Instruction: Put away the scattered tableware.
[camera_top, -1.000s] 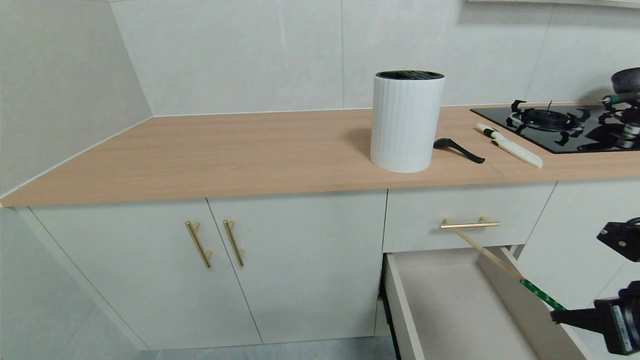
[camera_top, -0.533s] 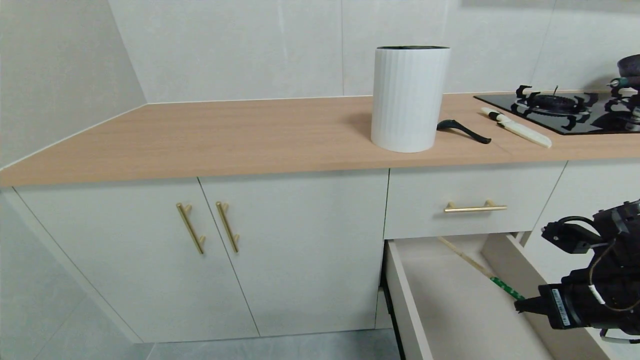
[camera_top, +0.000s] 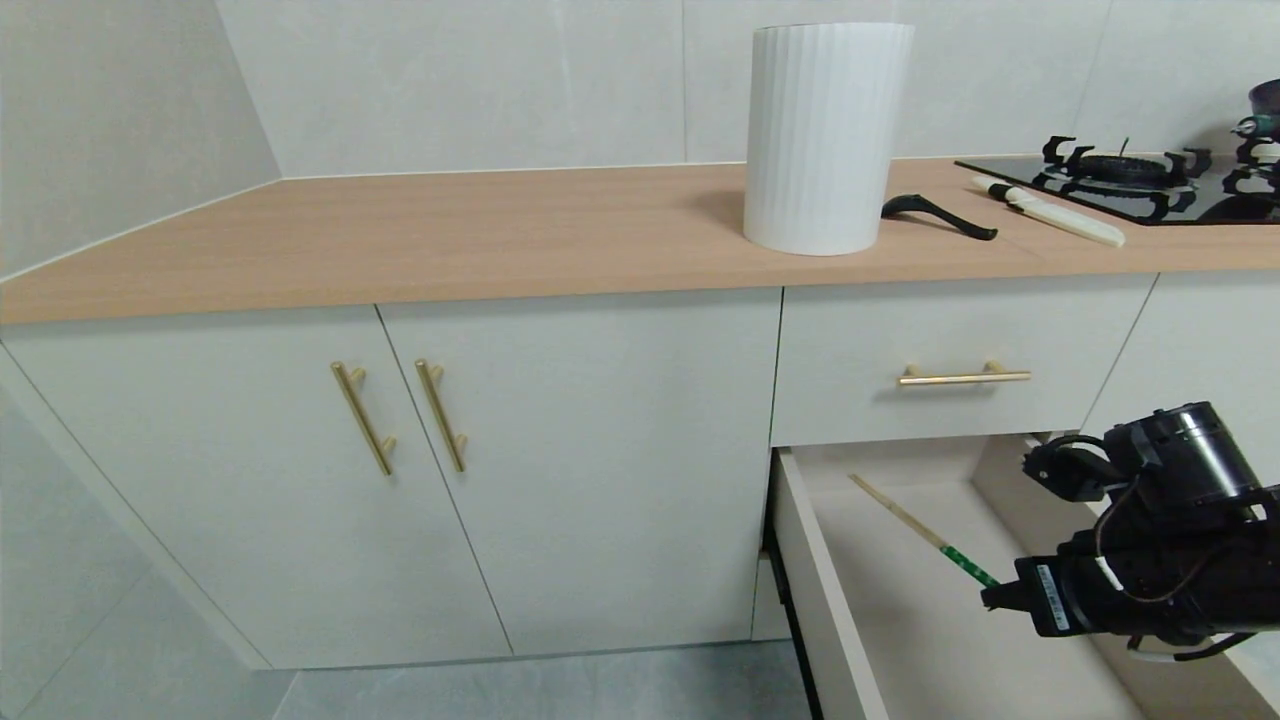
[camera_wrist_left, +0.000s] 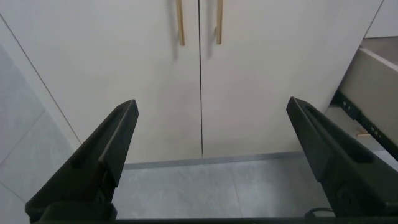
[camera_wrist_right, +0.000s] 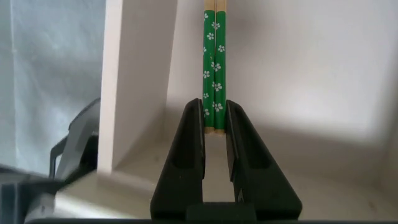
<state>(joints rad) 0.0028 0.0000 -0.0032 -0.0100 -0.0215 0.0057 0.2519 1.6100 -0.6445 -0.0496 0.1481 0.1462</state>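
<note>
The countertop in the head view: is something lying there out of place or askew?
Yes. A black utensil and a white knife lie loose and slanted on the countertop, between the white ribbed holder and the stove. They look scattered, not stored. Nothing looks spilled or damaged.

Right arm (camera_top: 1150, 570): matte black, w/ glossy cylindrical housing (camera_top: 1185, 450), looped black cables (camera_top: 1108, 520), white printed label (camera_top: 1050, 597) nr the wrist. Right gripper (camera_wrist_right: 214, 107): two black wedge-shaped fingers. Left gripper (camera_wrist_left: 211, 106): long black tapering fingers, flat inner faces.
</note>
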